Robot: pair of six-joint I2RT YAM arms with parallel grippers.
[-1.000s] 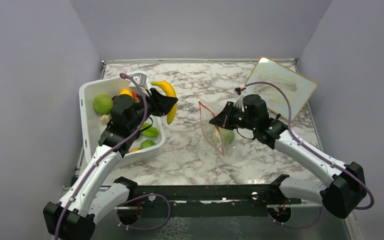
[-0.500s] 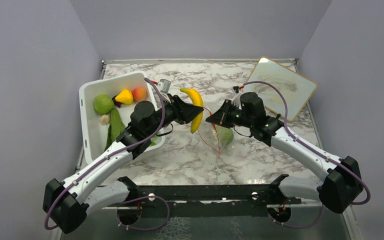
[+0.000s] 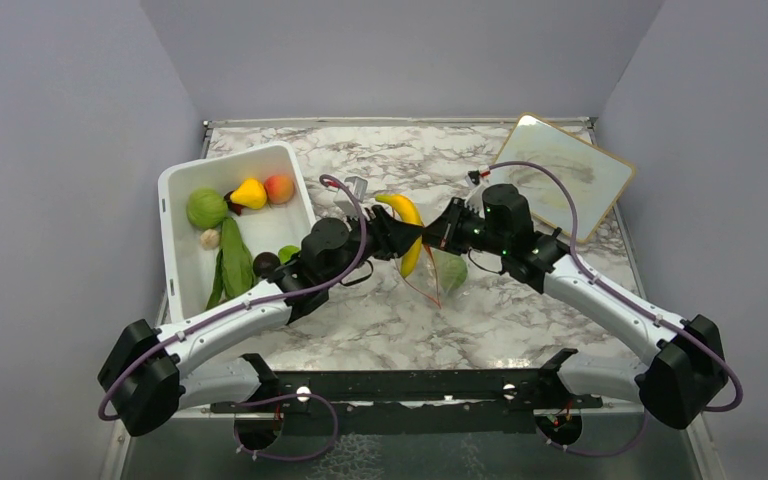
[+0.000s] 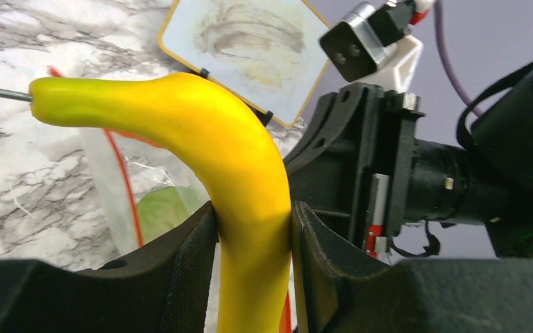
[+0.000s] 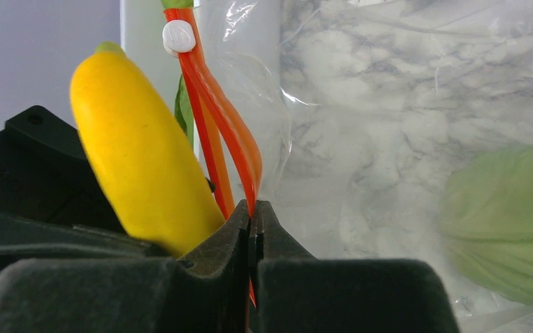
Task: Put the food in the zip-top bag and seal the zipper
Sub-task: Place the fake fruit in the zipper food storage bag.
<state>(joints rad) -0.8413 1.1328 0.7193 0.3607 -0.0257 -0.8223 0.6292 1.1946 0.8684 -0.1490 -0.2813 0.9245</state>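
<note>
Left gripper (image 4: 253, 267) jaws are clamping the toy banana (image 4: 236, 152) just beside the zip-top bag (image 5: 361, 139) mouth, right gripper (image 5: 253, 229) jaws are pinching the zipper strip (image 5: 230, 132); banana tip probably needs steering between the strip's two halves before releasing.

A yellow toy banana (image 3: 407, 222) hangs at the open mouth of the clear zip-top bag (image 5: 347, 125), just beside its red-orange zipper (image 5: 222, 132). A green leafy piece (image 3: 451, 271) lies inside.

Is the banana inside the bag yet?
Out. The left gripper holds the banana outside the zipper, which the right gripper pinches; only a green piece lies in the bag.
</note>
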